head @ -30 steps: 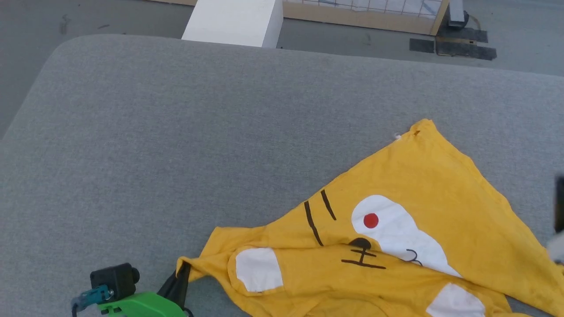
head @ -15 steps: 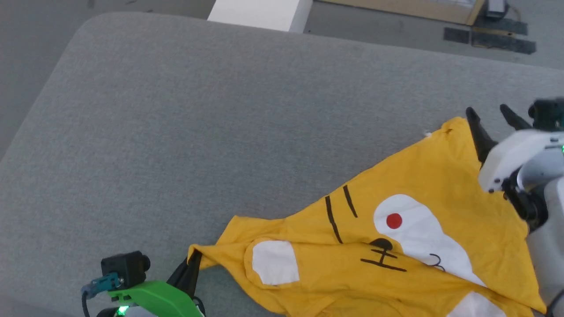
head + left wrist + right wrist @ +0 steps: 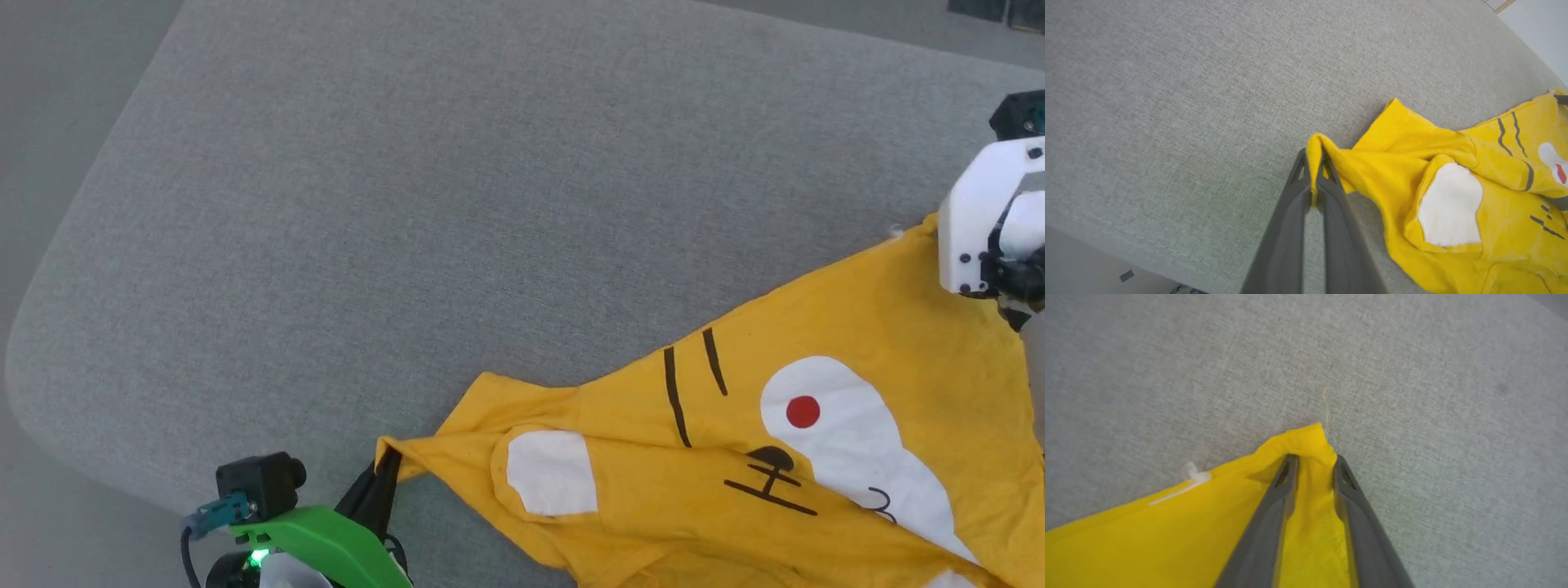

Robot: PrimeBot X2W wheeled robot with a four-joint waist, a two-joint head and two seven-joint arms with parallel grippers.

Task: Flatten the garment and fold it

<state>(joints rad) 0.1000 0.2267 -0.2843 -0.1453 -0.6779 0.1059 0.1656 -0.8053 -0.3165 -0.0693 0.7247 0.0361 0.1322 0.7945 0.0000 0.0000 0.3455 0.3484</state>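
Note:
The yellow T-shirt [image 3: 857, 318] lies rumpled on the grey padded surface [image 3: 408, 204], its cartoon face print up, filling the lower right of the head view. My left gripper [image 3: 390, 467] is shut on the shirt's near left corner [image 3: 1316, 147], which is lifted slightly off the surface. My right gripper [image 3: 1314, 459] is closing on the shirt's far corner [image 3: 1306, 437], its two fingers resting on the cloth with yellow fabric showing between them. In the head view the white right wrist housing [image 3: 976, 229] covers those fingers.
The surface's rounded left corner [image 3: 24, 359] drops to grey floor on the left and front. Dark tape patches [image 3: 984, 6] lie on the floor at the top right. A small white thread or tag [image 3: 1192, 475] sticks out of the shirt's far edge.
The head camera has swung, shifting the whole picture. My right arm came in from the right and lowered onto the shirt's far corner. The left gripper still holds its corner.

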